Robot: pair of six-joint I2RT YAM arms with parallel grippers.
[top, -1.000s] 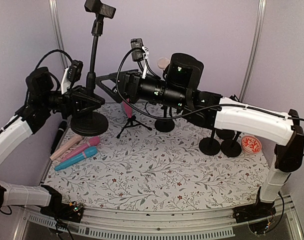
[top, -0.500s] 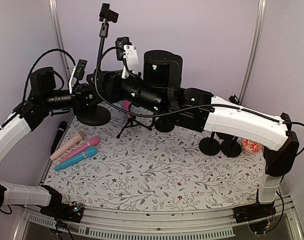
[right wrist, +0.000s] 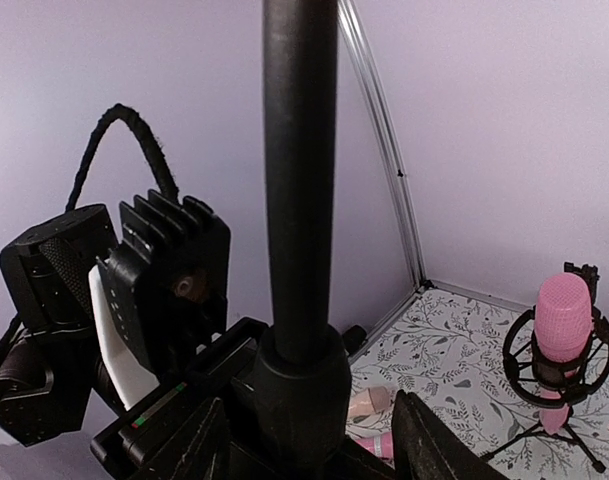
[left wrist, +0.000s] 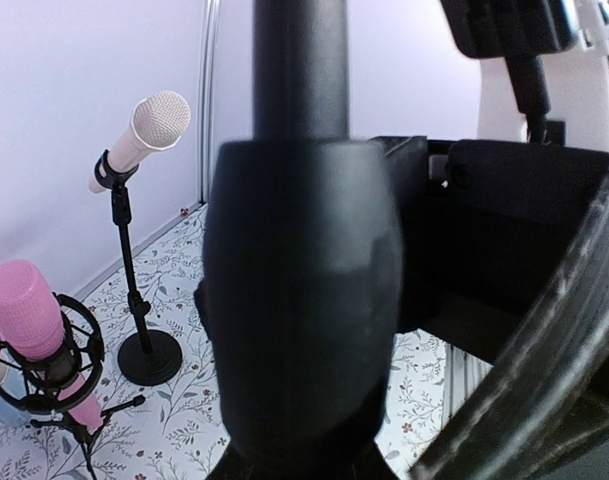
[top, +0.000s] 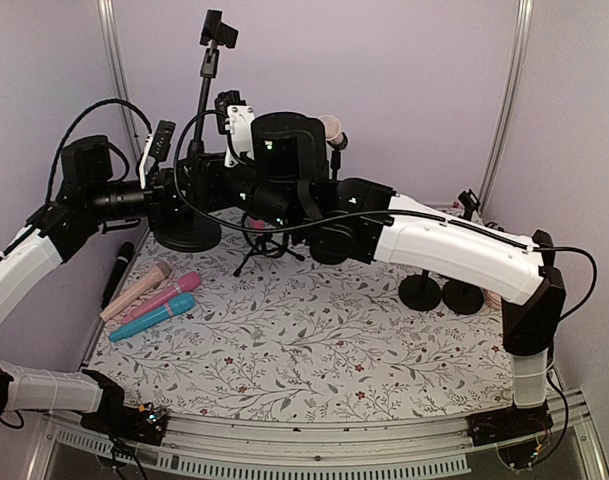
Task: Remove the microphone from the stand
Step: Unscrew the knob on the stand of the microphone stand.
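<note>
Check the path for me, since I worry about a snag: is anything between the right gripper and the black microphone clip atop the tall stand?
Nothing visible. The right gripper straddles the stand's pole well below the top, and above it only bare pole runs up to the empty microphone clip.

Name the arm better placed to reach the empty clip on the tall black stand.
Right, probably. The left gripper is shut on the stand low, near its base, steadying it. The right gripper straddles the pole higher up, not clamped, so it can go for the empty clip on top.
</note>
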